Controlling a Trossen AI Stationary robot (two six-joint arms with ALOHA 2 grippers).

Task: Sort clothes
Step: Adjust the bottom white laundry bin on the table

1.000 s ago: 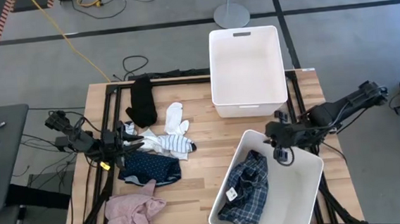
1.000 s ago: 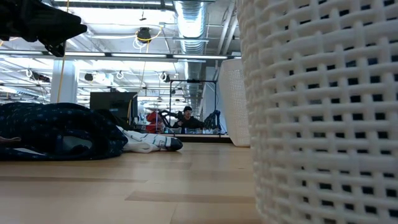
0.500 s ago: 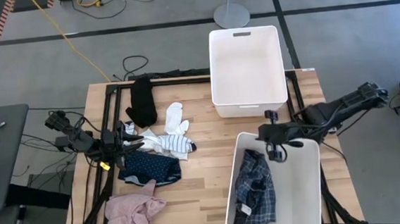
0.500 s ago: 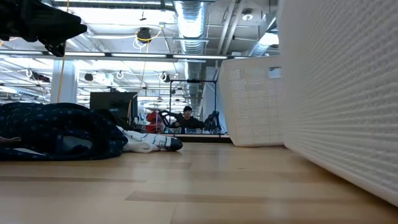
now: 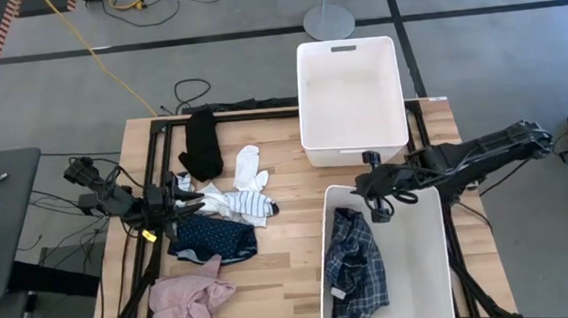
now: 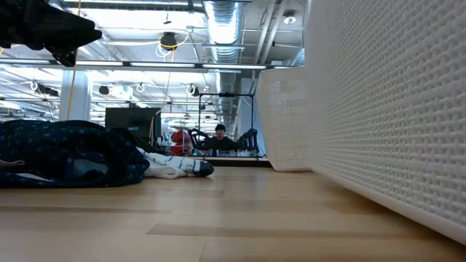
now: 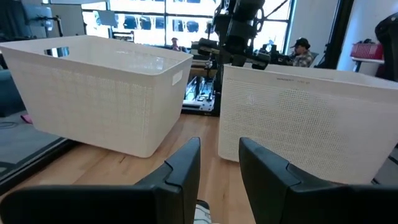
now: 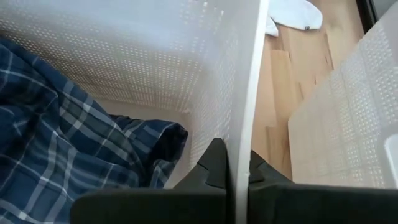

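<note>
Wooden slats of the table [image 5: 290, 239] carry everything you need, with grey workshop floor and cables around it. Your right gripper [image 5: 376, 185] is pinching the far rim of the near bin [image 5: 427, 269], its fingers [image 8: 217, 165] pressed tight on either side of the thin white wall. If you are squaring that bin up, move slowly and keep the pull level with the tabletop; the wall is flimsy perforated plastic, and I would expect it to flex or slip out if you lift or twist. Watch the far bin [image 5: 350, 94], which stands just beyond the gripped rim with only a narrow strip of table between them; pushing forward would knock the two together.

The blue plaid shirt [image 5: 354, 264] already lies inside the near bin, bunched against its left wall, so a jerk could shift it but not spill it.

Your left gripper [image 5: 189, 201] hangs over the pile with its fingers [image 7: 186, 171] slightly apart and nothing between them. Below and around it lie the rest: the navy dotted piece [image 5: 212, 239], the white and striped socks [image 5: 246, 187], the black piece [image 5: 202, 143] towards the far edge, and the pink piece [image 5: 189, 301] at the near corner. All are well apart from the bins, so nothing of them blocks the right arm. A person sits far off in the room behind [image 6: 219, 135], clear of the table.
</note>
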